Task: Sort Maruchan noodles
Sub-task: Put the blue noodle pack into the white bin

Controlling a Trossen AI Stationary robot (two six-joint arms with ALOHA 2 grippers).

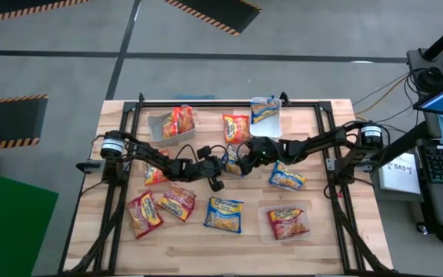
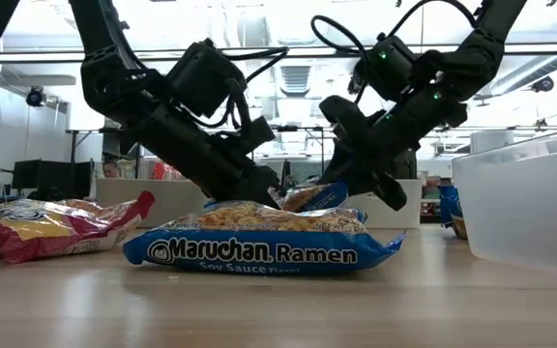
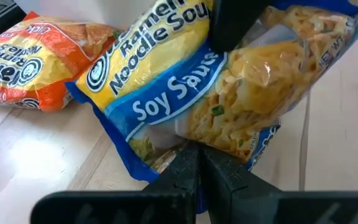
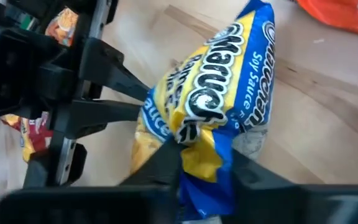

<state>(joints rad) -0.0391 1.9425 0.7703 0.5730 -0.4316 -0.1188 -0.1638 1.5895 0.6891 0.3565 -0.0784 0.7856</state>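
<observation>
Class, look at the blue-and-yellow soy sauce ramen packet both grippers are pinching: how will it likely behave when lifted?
The blue-and-yellow packet probably flexes: its wrapper bunches where the right gripper pinches it. It looks light, held between thin edge grips, the left gripper on the other end. The glossy film may slip.

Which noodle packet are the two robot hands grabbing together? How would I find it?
Look at the middle of the wooden table, where the two dark arms meet. The left gripper and right gripper both pinch one blue-and-yellow Maruchan soy sauce packet, each at an opposite end. It is the only packet held by grippers; the other packets lie on the table or in containers.
</observation>
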